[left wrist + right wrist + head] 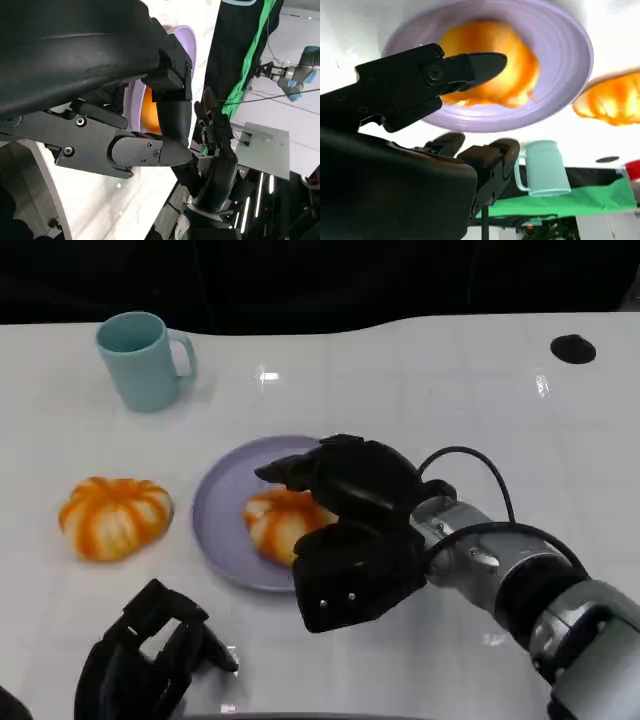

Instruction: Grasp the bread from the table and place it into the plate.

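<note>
Bread [278,523] lay on the purple plate [222,508] mid-table, under the right hand [350,530]; its fingers [475,67] were spread above it, not touching. Second bread [114,516] sat toward the left edge. Left hand [150,655] hung at the near edge, fingers curled, holding nothing.

Glossy white table [420,390], matt lilac plate [215,510], silvery metal forearm [590,640]

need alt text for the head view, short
The robot's right hand hovers with fingers spread over an orange-and-white bread roll lying on a round lilac plate. A second roll and a teal mug sit on the white table.
</note>
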`<state>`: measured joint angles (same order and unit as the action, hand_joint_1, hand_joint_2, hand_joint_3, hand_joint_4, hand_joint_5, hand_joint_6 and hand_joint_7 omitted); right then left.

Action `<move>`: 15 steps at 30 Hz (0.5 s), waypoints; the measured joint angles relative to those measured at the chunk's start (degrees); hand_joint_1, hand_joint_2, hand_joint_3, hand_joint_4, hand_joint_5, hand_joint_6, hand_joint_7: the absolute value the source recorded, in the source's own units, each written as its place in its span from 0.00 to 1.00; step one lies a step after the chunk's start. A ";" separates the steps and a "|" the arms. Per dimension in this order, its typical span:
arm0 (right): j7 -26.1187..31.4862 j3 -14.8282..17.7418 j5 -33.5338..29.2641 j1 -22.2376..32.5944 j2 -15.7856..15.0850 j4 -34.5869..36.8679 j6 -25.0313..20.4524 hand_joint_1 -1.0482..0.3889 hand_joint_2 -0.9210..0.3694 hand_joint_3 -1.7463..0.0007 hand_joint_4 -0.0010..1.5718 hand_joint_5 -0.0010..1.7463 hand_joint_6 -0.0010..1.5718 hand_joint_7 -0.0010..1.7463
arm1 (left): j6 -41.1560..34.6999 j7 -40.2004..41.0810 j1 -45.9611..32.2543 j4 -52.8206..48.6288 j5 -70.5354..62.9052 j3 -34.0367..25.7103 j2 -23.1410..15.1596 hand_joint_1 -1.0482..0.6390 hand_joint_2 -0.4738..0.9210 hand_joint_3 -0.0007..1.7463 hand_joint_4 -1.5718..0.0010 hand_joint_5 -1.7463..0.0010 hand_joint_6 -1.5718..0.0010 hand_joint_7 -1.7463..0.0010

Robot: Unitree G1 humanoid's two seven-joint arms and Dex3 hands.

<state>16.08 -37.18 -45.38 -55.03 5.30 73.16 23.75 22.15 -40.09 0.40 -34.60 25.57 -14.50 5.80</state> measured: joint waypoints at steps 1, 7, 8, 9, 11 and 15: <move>-0.47 0.01 0.04 0.00 -0.11 -0.11 0.00 0.14 0.00 0.78 0.00 0.05 0.09 0.00 | -0.01 0.00 0.00 0.00 0.00 -0.01 0.00 0.31 1.00 0.15 0.61 0.00 0.69 0.12; -2.40 1.01 1.47 0.00 -0.52 -1.28 0.36 0.09 0.00 0.74 0.00 0.01 0.06 0.00 | -0.01 0.01 0.00 0.01 0.00 0.01 0.10 0.31 1.00 0.15 0.61 0.00 0.68 0.12; -2.88 1.23 1.81 0.01 -0.72 -1.65 0.79 0.09 0.00 0.74 0.00 0.00 0.06 0.00 | -0.01 0.01 0.01 0.01 -0.01 0.00 0.10 0.31 1.00 0.15 0.60 0.00 0.68 0.12; -3.41 1.44 2.29 0.01 -0.90 -2.03 1.26 0.08 0.00 0.74 0.00 0.00 0.06 0.00 | -0.01 0.01 0.01 0.00 -0.02 0.00 0.10 0.31 1.00 0.15 0.60 0.00 0.68 0.12; -3.93 2.16 3.27 0.03 -1.29 -2.48 2.31 0.08 0.00 0.74 0.01 0.01 0.06 0.00 | -0.01 0.01 0.02 0.01 -0.03 0.01 0.10 0.31 1.00 0.15 0.60 0.00 0.68 0.12; -5.61 4.16 5.87 0.87 -3.01 -4.61 5.42 0.10 0.00 0.75 0.05 0.02 0.08 0.01 | -0.02 0.01 0.03 0.01 0.00 -0.03 0.13 0.30 1.00 0.14 0.60 0.00 0.67 0.13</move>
<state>10.47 -33.02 -39.51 -54.16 2.29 68.55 29.17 22.12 -40.08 0.43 -34.59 25.57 -14.53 5.94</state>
